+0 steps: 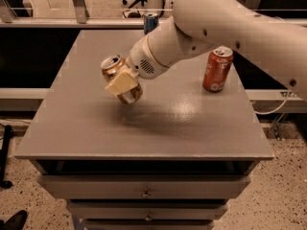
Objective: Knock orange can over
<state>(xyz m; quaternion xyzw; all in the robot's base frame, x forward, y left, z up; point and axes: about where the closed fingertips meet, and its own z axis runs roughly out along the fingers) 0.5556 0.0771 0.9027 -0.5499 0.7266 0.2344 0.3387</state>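
Note:
The orange can (113,67) is pale golden-bronze with a silver top. It is tilted, top leaning to the left, over the left-middle of the grey table (86,128). My gripper (123,84) is shut on it, with a cream finger pad (120,85) across the can's front. The can's lower end hangs just above the tabletop, with a shadow below it. The white arm reaches in from the upper right.
A deeper red-orange can (217,70) stands upright at the right of the table. A blue-and-silver can (150,22) stands at the far edge, partly behind the arm. Drawers (144,193) are below the front edge. A railing runs behind the table.

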